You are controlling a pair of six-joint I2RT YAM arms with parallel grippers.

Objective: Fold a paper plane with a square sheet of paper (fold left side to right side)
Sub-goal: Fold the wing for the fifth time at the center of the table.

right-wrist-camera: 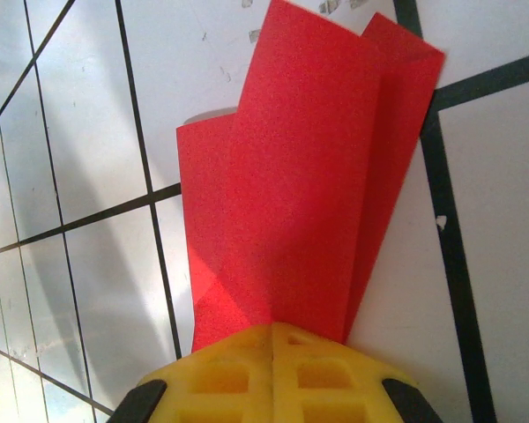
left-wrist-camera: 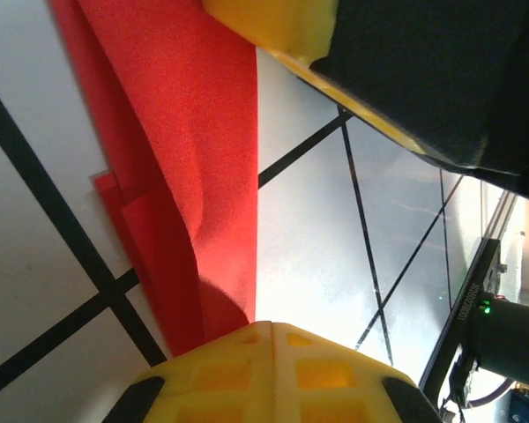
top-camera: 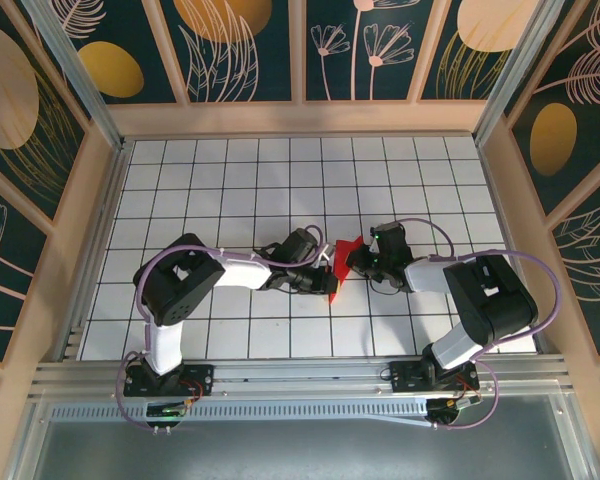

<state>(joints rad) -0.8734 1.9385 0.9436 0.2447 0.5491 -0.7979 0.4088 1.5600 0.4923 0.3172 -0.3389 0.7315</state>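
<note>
With the left gripper (top-camera: 327, 284) shut at its edge, the right gripper (top-camera: 357, 262) pinched the folded square sheet of paper (top-camera: 342, 258) at mid-counter (top-camera: 230, 180). Uneven pulling could tear it or skew the crease.

The square sheet of paper (right-wrist-camera: 291, 176) looks matt and finely grained, the white table (right-wrist-camera: 70, 132) smooth and glossy.

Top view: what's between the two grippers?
Only the folded red paper. In the top view it bridges the gap from the left gripper to the right gripper, and only the right one is shut on it.
</note>
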